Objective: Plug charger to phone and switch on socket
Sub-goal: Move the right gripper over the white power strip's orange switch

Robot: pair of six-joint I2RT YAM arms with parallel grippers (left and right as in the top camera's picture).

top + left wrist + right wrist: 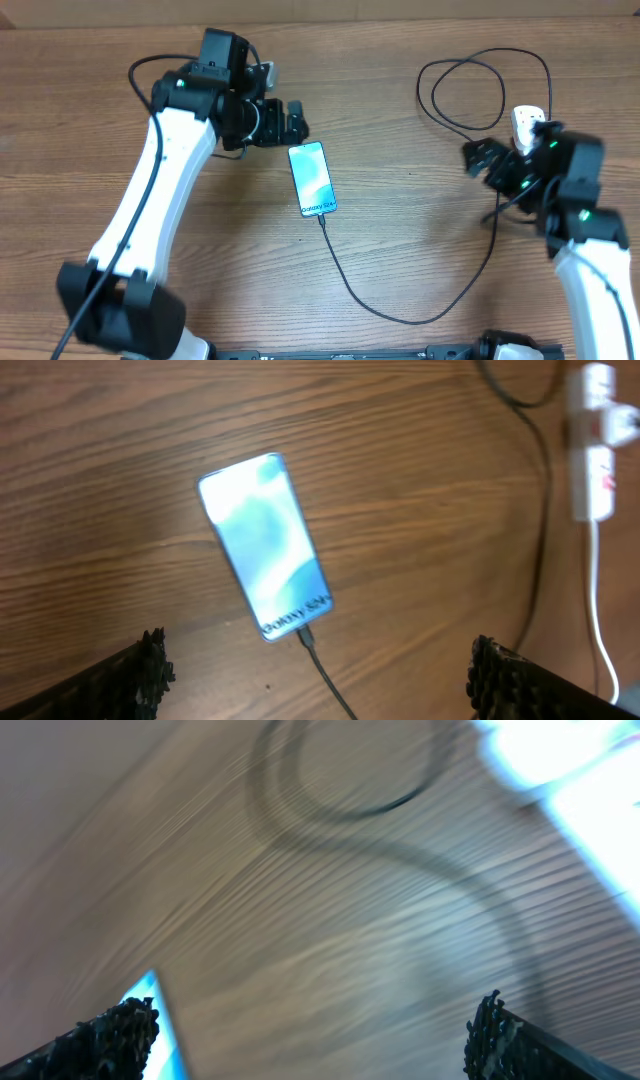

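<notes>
The socket [524, 122] lies at the right of the overhead view, partly under the right arm. Its reddish switch marking shows only in the left wrist view, at the far upper right. The charger [440, 312] runs from it in a loop across the table [60, 100] to the bottom edge of the phone [312, 180], mid-frame, where its tip looks seated. So, as I judge it, the switch is what remains.

The right pincer [485, 162] hangs released just left of the socket, and its own view is too blurred to place the switch. The left pincer [297, 120] is also released, near the phone's top edge.

To do this well, the right pincer should close to a narrow tip and approach from directly above. It should press the switch straight down so the light strip does not slide, and keep clear of the cable loop.
</notes>
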